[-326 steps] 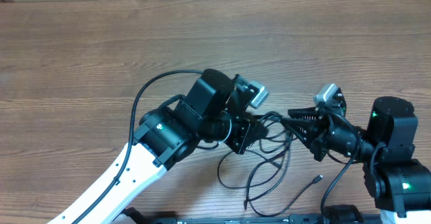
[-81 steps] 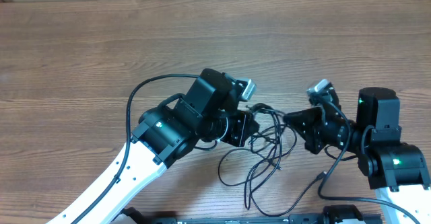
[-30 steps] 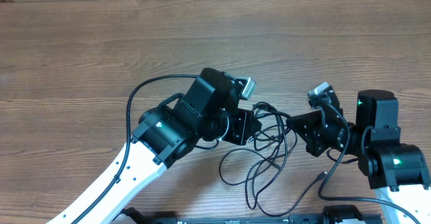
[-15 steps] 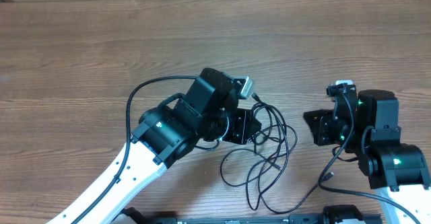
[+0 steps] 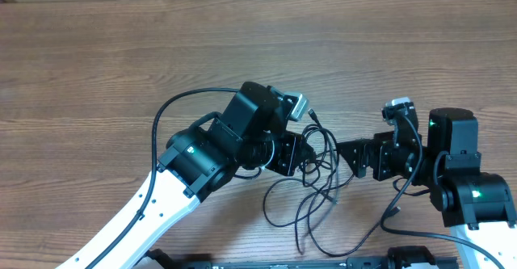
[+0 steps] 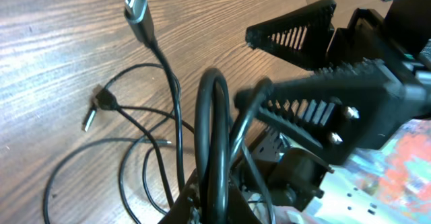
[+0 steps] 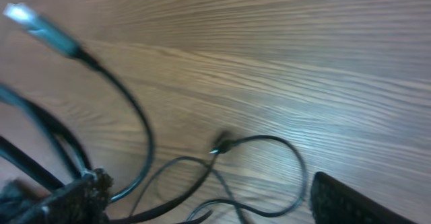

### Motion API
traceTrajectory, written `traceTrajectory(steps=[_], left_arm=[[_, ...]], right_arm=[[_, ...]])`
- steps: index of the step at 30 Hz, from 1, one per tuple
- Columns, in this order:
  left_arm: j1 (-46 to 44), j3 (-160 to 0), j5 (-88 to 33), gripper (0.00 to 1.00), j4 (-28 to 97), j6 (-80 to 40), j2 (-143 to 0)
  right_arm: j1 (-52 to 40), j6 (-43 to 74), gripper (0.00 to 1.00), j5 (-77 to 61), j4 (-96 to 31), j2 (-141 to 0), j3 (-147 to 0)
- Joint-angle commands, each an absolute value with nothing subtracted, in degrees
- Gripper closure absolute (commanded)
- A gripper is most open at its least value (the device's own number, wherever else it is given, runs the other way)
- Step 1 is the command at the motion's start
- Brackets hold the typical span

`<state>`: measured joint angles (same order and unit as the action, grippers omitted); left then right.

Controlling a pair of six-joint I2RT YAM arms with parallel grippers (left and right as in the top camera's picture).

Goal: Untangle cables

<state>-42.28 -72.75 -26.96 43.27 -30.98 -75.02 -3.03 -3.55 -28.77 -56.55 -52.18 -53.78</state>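
Left gripper pinches the cables tight while my right gripper gapes empty beside them (the knot looks intact), so I judge most untangling remains.

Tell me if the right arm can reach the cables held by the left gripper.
Probably yes: the right gripper is open, aimed at the cables just beside it, nothing between them; the left gripper clamps them.

On table: cables between left arm, right arm.
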Motion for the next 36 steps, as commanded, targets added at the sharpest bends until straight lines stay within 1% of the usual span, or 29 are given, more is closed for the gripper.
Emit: traceTrajectory(steps=[1, 3, 6, 16, 19, 20, 23, 25, 28, 29, 36], left_arm=[[-42.3, -73.3, -26.8, 0.96, 42.8, -19.9, -74.7], [-42.3, -73.3, -26.8, 0.96, 42.6, -15.1, -74.7], [-42.3, -73.3, -26.8, 0.96, 40.8, -9.5, -74.5], [-42.3, -74.7, -26.3, 0.96, 38.5, 1.6, -73.0], [-42.3, -76.0, -20.6, 0.96, 38.6, 1.8, -72.1], [-42.3, -77.4, -15.4, 0.96, 38.5, 1.7, -71.2], [-42.3, -80.1, -5.8, 0.96, 38.6, 1.7, -69.6], [-42.3, -82.8, 4.2, 0.96, 38.5, 1.7, -68.2], [-42.3, -86.6, 17.6, 0.96, 36.6, 1.8, -67.7], [-42.3, -87.6, 19.9, 0.96, 35.4, 1.8, -67.7], [-42.3, -89.5, 19.4, 0.96, 32.0, 4.3, -67.9]], right_arm=[[-2.9, -6.9, 0.03, -39.2, -56.0, -52.0, -54.4], [-2.9, -9.2, 0.00, -43.2, -56.1, -52.0, -54.4], [-2.9, -11.5, 0.00, -48.5, -55.9, -51.7, -54.4], [-2.9, -12.5, 0.00, -50.0, -55.9, -48.8, -54.4], [-2.9, -12.5, 0.00, -48.5, -56.1, -48.8, -54.4], [-2.9, -12.2, 0.00, -47.2, -56.4, -48.8, -54.4], [-2.9, -10.9, 0.00, -43.2, -56.9, -48.8, -54.4], [-2.9, -5.2, 0.00, -36.1, -56.9, -48.8, -54.4], [-2.9, -0.5, 0.00, -30.2, -57.0, -48.8, -54.4], [-2.9, -0.2, 0.00, -29.6, -56.9, -48.8, -54.4], [-2.9, -0.2, 0.00, -29.6, -56.9, -48.8, -54.4]])
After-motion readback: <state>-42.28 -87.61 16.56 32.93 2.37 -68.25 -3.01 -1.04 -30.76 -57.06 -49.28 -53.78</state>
